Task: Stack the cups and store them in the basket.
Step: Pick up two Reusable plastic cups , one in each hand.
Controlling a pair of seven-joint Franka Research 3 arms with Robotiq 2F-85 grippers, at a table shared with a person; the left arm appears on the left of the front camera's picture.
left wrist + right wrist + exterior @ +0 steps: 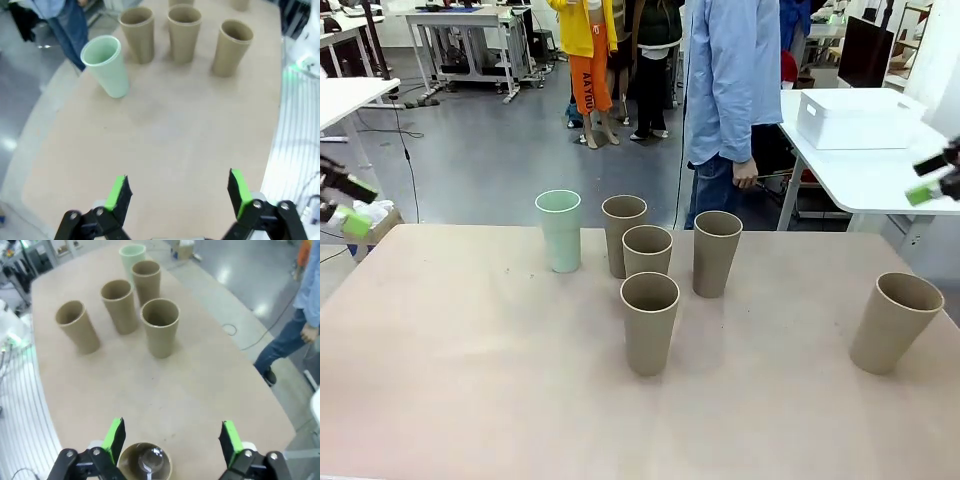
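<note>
Table: a beige top (470, 400) in a busy lab, with a person (730, 80) in a blue shirt at the far edge, one hand (745, 172) hanging loose, so no handover is under way.
Cluster: five cups stand upright mid-table, mouths up. The mint green cup (559, 230) is at the left end, three tan cups (716, 252) sit close beside it, and the front tan cup (649, 322) stands nearest the robot. Every one stands single, so I'd say stacking hasn't begun.
Lone cup: the sixth, tan (894, 322), stands well apart near the table's right edge.
Right gripper: its claw (172, 432) is spread wide and empty, hovering high over that lone cup. In the wrist view the cup's open mouth sits below the fingers, nearer one of them. My read is that it is lining up a first pick, not yet centred.
Left gripper: its claw (180, 187) is wide apart too and holds nothing. It is off the table's left side and looks toward the mint green cup, probably waiting its turn.
Basket: white (855, 118), it sits on a separate white side table (860, 170) behind and to the right, well apart from every cup. That looks a long carry.
Hidden: the basket's inside can't be seen. In the front view both arms are cut off at the picture's edges, so just fingertips show. The right wrist view cuts off the lone cup's near rim, and a pale glint inside it is unreadable. In the cluster, the middle cup covers part of the one behind.
</note>
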